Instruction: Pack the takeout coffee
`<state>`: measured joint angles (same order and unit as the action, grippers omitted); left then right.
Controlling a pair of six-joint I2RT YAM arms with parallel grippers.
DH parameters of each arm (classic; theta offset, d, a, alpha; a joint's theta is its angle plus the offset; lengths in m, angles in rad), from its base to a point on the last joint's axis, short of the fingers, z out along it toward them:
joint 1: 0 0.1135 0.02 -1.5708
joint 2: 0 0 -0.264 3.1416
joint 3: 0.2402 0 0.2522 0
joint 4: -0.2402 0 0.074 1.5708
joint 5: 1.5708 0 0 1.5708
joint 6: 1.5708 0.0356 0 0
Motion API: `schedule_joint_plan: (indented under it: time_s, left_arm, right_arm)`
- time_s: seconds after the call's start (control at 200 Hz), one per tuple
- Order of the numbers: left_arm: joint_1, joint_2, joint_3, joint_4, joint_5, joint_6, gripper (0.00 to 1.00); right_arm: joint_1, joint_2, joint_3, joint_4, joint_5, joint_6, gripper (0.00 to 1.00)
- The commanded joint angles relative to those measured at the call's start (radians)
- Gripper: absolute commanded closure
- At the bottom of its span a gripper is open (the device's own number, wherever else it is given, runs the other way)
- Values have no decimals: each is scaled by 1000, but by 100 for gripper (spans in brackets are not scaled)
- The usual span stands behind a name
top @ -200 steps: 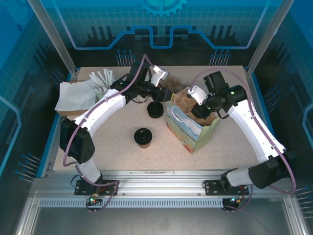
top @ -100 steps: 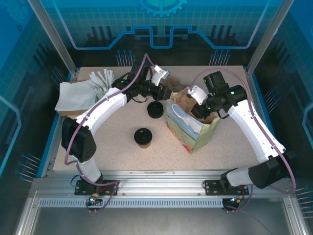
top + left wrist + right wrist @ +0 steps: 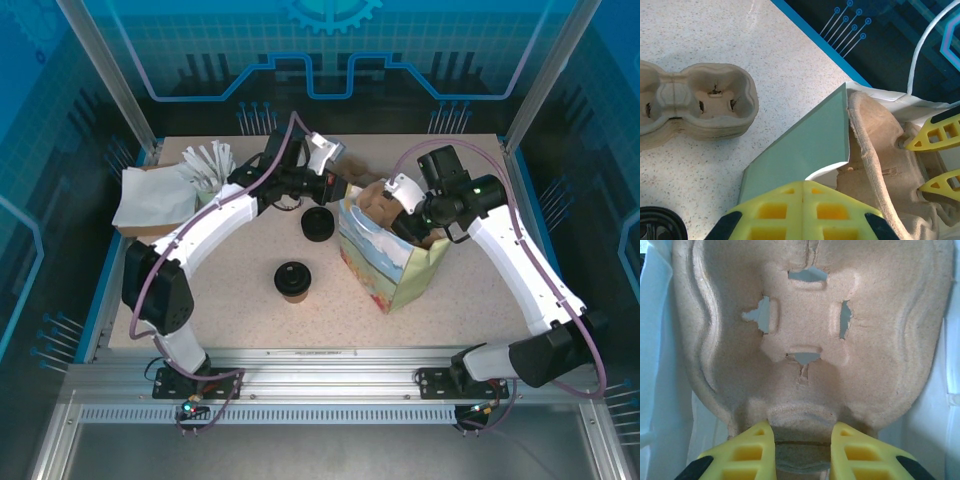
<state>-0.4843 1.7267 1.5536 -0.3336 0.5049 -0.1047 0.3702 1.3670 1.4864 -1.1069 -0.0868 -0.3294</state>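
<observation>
Takeout coffee (image 3: 292, 279) outside bag (image 3: 385, 265); right fingers (image 3: 760, 450) grip carrier (image 3: 805, 315) inside, left fingers (image 3: 775, 210) pinch rim.

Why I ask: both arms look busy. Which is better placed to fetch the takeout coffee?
Left, probably. The takeout coffee stands left of the bag, on the left arm's side. The left pincer merely pinches the bag's wall; the right pincer grips the pulp carrier inside.

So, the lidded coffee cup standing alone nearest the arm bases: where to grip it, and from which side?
Probably the brown body just under the black lid of the coffee cup, tool level, coming from its left or near side. It stands upright with a round wall, and the paper bag and second cup stand to its right and beyond it.
</observation>
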Motion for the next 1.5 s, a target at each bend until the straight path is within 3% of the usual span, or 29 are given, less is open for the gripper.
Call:
schedule_joint_plan:
  time_s: [0.0,0.34,0.985,1.106,1.496]
  left_arm:
    - [9,-36,-55,37,-84,-39,98]
    - [-4,-89,-155,157,-74,-99,99]
    - [-82,-207,-329,332,-230,-202,99]
    - [-100,-217,-351,356,-231,-217,94]
    - [-113,-257,-330,310,-290,-175,56]
  right_arm:
    - [-7,-28,-14,-54,-13,4,77]
    - [0,-4,-17,-59,-14,24,77]
    - [31,85,60,-68,11,99,77]
    - [49,112,80,-74,38,120,77]
    - [84,162,95,-74,123,86,76]
